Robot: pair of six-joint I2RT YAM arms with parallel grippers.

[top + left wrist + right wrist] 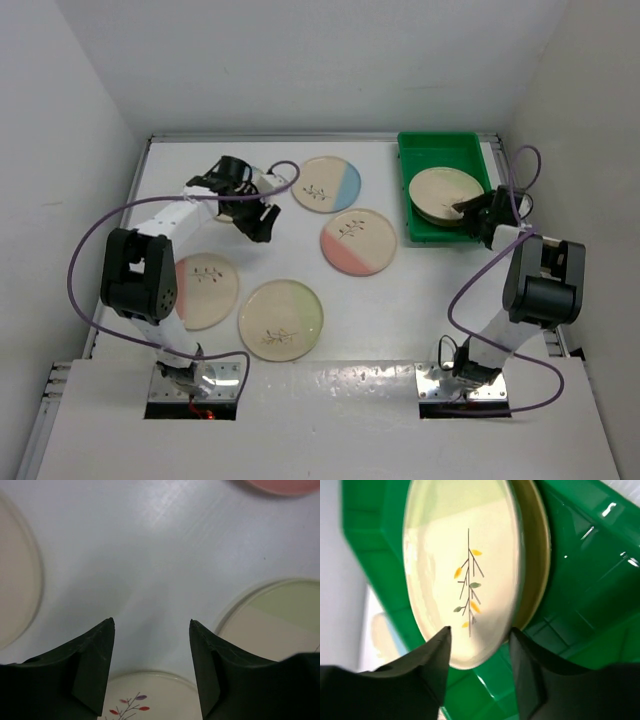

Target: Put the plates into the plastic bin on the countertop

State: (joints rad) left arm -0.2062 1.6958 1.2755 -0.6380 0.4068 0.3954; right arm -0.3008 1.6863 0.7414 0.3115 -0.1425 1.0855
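The right gripper has its jaws apart. The near rim of the top plate shows in the gap between them, and I cannot tell whether either finger touches it. That plate lies on a second one, mostly covered, inside the bin. The overhead view shows the stack with the gripper at its near edge.

The left gripper is open over bare countertop. A sprig plate sits just behind the fingertips, cut off by the frame. Ahead of the jaws, a green plate, a cream one and a pink one are each cropped. From overhead this gripper hides most of a blue-and-cream plate.
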